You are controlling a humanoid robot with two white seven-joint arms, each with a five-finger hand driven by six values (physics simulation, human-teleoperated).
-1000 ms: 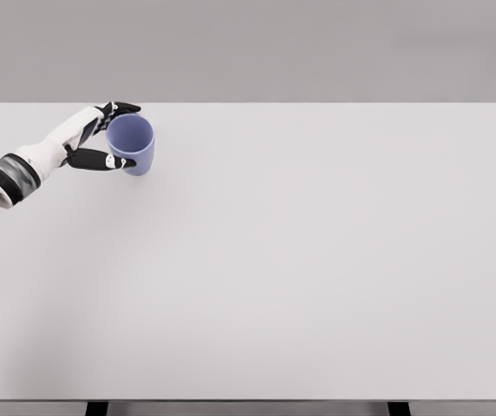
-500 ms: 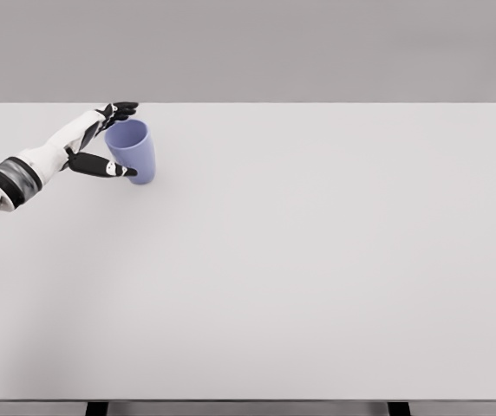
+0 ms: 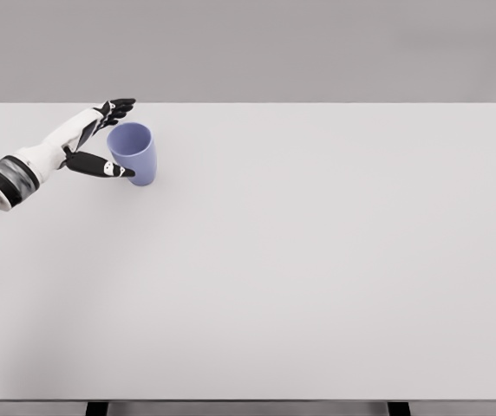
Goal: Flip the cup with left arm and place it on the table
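Between our left hand's (image 3: 92, 139) widely spread fingers (image 3: 120, 107) and thumb (image 3: 101, 165), a blue cup (image 3: 133, 152) stands mouth-up on the white table (image 3: 317, 260), the thumb tip apparently touching its side.

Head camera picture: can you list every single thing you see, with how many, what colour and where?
cup: one, blue-purple, far left part of the table, mouth up.
table: one, pale grey-white, fills most of the view; two dark legs show at the bottom edge.
wall: one, plain grey, behind the table.
left arm: one, white with dark joints, comes in from the left edge.
left robot hand: one, white with black fingers, spread open around the cup's left side.
right arm: not in view.
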